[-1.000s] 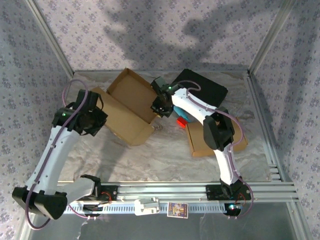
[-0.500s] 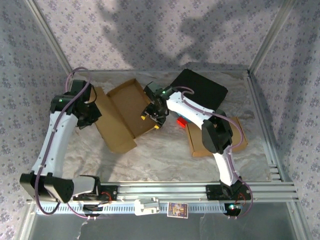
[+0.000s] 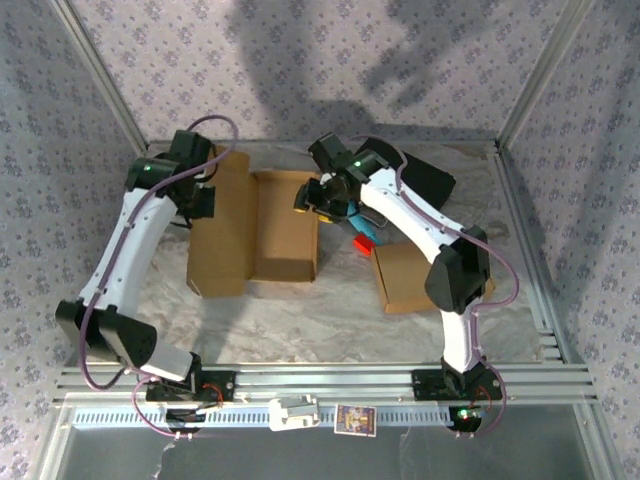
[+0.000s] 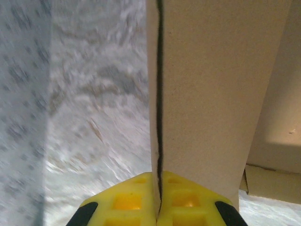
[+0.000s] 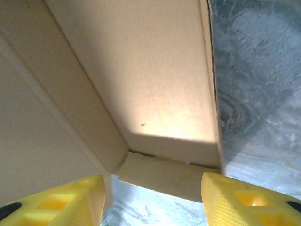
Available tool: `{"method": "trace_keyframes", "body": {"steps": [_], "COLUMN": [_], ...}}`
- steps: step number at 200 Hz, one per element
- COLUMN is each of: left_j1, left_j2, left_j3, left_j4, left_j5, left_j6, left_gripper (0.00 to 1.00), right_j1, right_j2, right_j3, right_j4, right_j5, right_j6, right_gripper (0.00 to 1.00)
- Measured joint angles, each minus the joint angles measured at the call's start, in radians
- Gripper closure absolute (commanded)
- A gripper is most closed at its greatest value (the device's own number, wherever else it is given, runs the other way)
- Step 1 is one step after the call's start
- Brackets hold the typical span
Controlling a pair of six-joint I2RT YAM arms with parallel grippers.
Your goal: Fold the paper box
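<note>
Two arms bend over the tabletop [image 3: 330,320] in the top view. The box [image 3: 285,230] lies open at about 10 o'clock from the tabletop's middle, its lid panel on the 9 o'clock side of its tray. The left tool [image 3: 203,198] is at the box's 11 o'clock corner, on the lid's edge. The right tool [image 3: 318,195] is at the tray's 1 o'clock corner. A black slab [image 3: 428,178] lies at 1 o'clock and a second cardboard piece [image 3: 405,280] at 4 o'clock, with a red bit [image 3: 362,243] between that piece and the box.

In the left wrist view, the left tool [image 4: 157,197] is clamped on the box [image 4: 211,94]. Its yellow fingers [image 4: 127,200] press together on a thin panel edge that runs toward 12 o'clock.

In the right wrist view, the right tool [image 5: 153,188] stands apart, with fingers [image 5: 61,200] at 7 and 5 o'clock, gripping nothing. The box's [image 5: 141,70] inner floor and low end wall lie just ahead of them, and bare tabletop [image 5: 254,94] is at 3 o'clock.
</note>
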Motion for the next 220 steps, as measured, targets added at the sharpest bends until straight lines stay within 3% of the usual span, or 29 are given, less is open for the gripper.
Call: {"method": "trace_keyframes", "body": {"steps": [37, 68, 103, 127, 153, 183, 220], "left_j1": [-0.125, -0.201, -0.250, -0.264, -0.271, -0.278, -0.278], "left_j2": [0.103, 0.162, 0.179, 0.198, 0.229, 0.238, 0.238], "left_j3": [0.076, 0.107, 0.145, 0.194, 0.226, 0.226, 0.226], "left_j4": [0.051, 0.070, 0.085, 0.095, 0.100, 0.100, 0.101], "left_j5": [-0.183, -0.226, -0.196, -0.166, -0.123, -0.071, -0.011], "left_j6": [0.194, 0.368, 0.541, 0.639, 0.726, 0.815, 0.899], "left_gripper": [1.00, 1.00, 1.00, 1.00, 1.00, 1.00, 1.00], "right_j1": [-0.073, -0.108, -0.127, -0.188, -0.253, -0.238, -0.227], "right_j2": [-0.063, -0.114, -0.209, -0.293, -0.334, -0.347, -0.343], "right_j3": [-0.102, -0.133, -0.201, -0.342, -0.493, -0.614, -0.599], "right_j4": [0.074, 0.151, 0.295, 0.438, 0.569, 0.654, 0.671], "right_j5": [-0.047, -0.069, -0.121, -0.195, -0.255, -0.262, -0.268], "right_j6": [-0.007, -0.044, -0.256, -0.408, -0.589, -0.868, -1.136], "right_gripper": [0.51, 0.52, 0.52, 0.43, 0.42, 0.39, 0.39]}}
